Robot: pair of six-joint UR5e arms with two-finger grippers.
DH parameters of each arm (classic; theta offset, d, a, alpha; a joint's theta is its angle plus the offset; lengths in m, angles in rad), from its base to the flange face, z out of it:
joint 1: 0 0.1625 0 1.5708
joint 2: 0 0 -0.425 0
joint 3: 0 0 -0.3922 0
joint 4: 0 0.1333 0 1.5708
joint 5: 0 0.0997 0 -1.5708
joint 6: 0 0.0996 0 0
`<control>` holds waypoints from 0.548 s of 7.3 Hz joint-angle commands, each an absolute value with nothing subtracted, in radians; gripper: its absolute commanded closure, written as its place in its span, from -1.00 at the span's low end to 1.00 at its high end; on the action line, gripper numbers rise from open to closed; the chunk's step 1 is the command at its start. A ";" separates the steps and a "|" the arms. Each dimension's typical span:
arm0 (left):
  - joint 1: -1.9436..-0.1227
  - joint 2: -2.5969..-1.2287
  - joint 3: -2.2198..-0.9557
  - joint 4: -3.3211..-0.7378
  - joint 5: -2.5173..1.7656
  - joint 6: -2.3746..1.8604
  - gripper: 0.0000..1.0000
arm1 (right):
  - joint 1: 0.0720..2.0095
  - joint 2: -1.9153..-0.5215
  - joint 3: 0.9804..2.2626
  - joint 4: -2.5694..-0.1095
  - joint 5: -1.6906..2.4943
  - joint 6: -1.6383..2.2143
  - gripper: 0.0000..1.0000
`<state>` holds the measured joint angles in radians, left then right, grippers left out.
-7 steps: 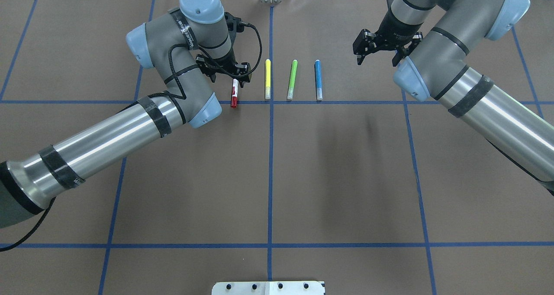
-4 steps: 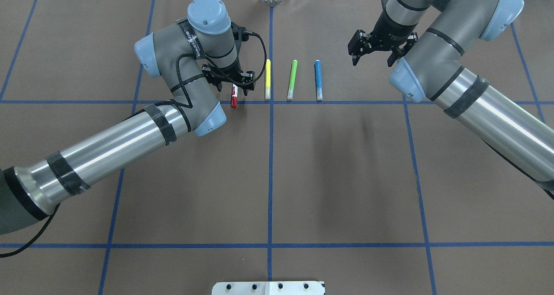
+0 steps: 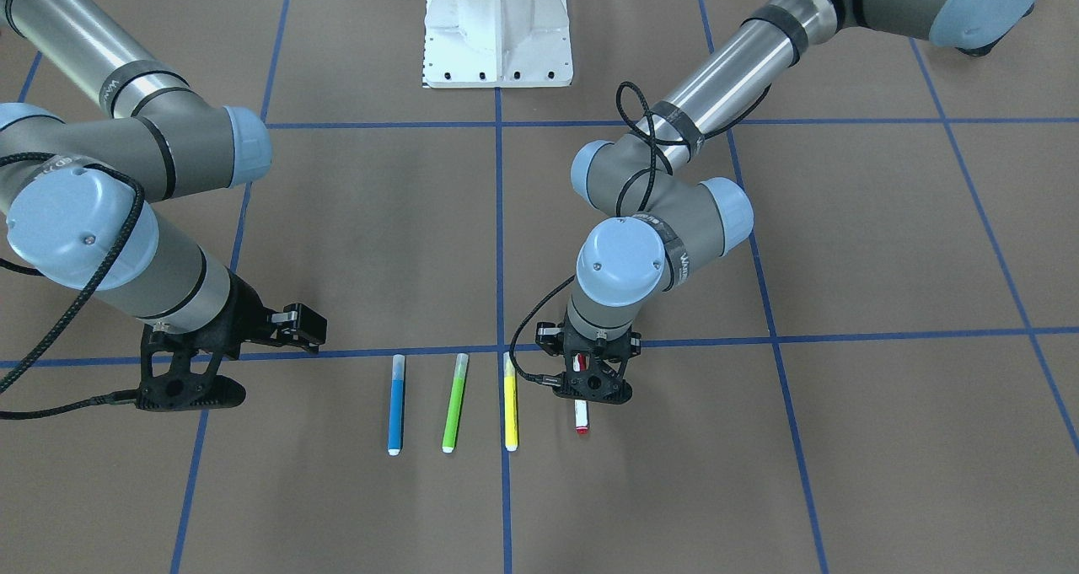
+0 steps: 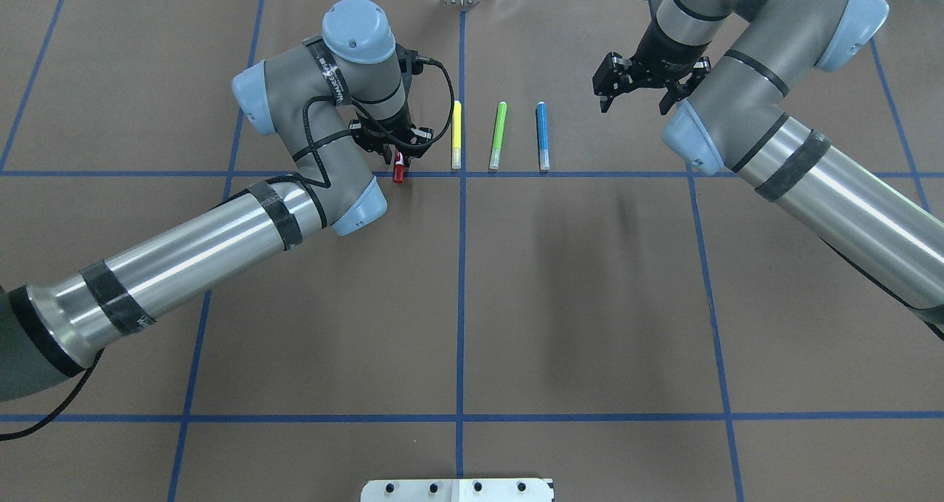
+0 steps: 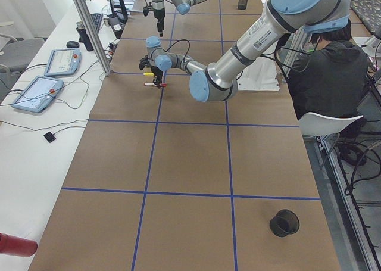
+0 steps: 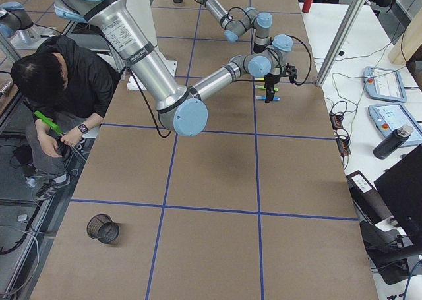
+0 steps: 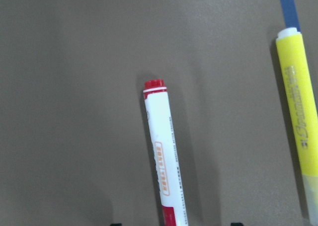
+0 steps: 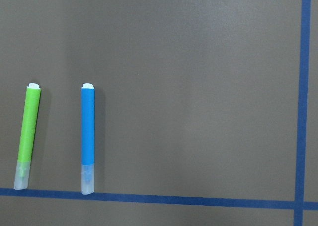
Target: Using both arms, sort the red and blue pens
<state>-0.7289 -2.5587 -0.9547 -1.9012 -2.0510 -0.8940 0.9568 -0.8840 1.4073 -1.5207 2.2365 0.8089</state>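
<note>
The red pen [image 4: 399, 172] lies on the brown mat at the left end of a row of markers, white barrel and red cap [image 7: 161, 156]. My left gripper [image 4: 399, 154] stands open low over it, a finger on each side of the barrel, hiding most of the pen from above. In the front-facing view only the pen's end [image 3: 582, 418] sticks out below the gripper [image 3: 590, 387]. The blue pen [image 4: 542, 136] lies at the right end of the row [image 8: 88, 136]. My right gripper [image 4: 635, 98] hangs open above the mat, right of the blue pen and apart from it.
A yellow marker [image 4: 456, 134] and a lime-green marker [image 4: 498, 135] lie between the two pens. The white base plate [image 3: 497, 30] sits by the robot. A black cup [image 5: 284, 222] and a mesh cup [image 6: 103, 228] stand at the table's ends. A seated person [image 5: 330, 68] is beside the table.
My left gripper has moved right and down over the red pen, covering more of its barrel. My right gripper shifted slightly left, then held still.
</note>
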 commanded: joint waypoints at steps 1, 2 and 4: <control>-0.745 -2.572 -0.969 -1.882 -2.062 -0.942 1.00 | 0.957 -0.885 1.407 -1.520 2.238 0.808 -0.99; -0.773 -2.579 -1.007 -1.823 -2.080 -0.942 1.00 | 0.957 -0.885 1.407 -1.520 2.238 0.810 -0.99; -0.843 -2.576 -1.022 -1.804 -2.138 -0.942 1.00 | 0.947 -0.885 1.407 -1.508 2.238 0.808 -0.99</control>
